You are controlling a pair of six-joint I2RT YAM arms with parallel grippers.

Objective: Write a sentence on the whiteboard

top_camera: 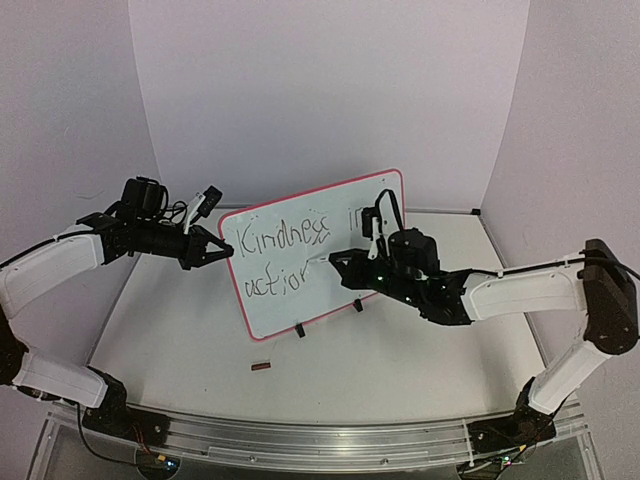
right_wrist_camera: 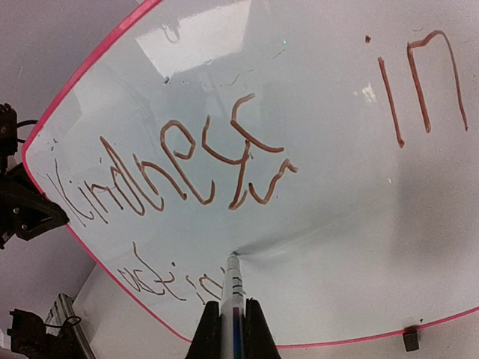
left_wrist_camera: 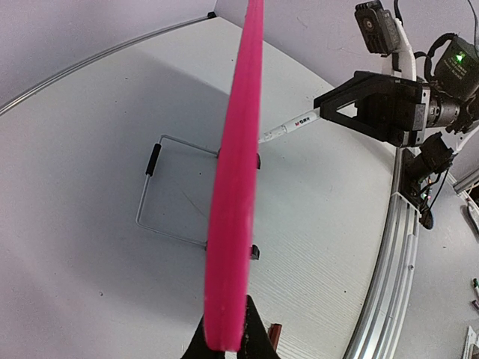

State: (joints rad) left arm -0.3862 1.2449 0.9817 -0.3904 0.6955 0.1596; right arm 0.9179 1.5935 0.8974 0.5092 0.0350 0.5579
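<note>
Whiteboard [top_camera: 290, 305] stands upright, leaning back a bit, mid tabletop [top_camera: 170, 330]. Thin red rim, two black clip feet [top_camera: 299, 330] at bottom edge, wire stand [left_wrist_camera: 153, 158] on tabletop behind it.

L gripper [top_camera: 222, 250] is clamped on the board's left edge, upper part. In the L wrist view the fingertips pinch the rim, seen edge-on.

R gripper [top_camera: 338, 262] is closed round a white marker [right_wrist_camera: 233, 295], barrel betw. the fingers, tip touching the board face.

Sentence [right_wrist_camera: 187, 164]: top row reads "Kindness in". 2nd row, lower left, looks like "action", last letters hard to make out. Marker tip sits at the end of the 2nd row, under "ness". Letters uneven; reddish-brown up close, dark from above.

Small brown item [top_camera: 261, 366] lies on tabletop in front of board, not touching it. Can't tell what it is.
</note>
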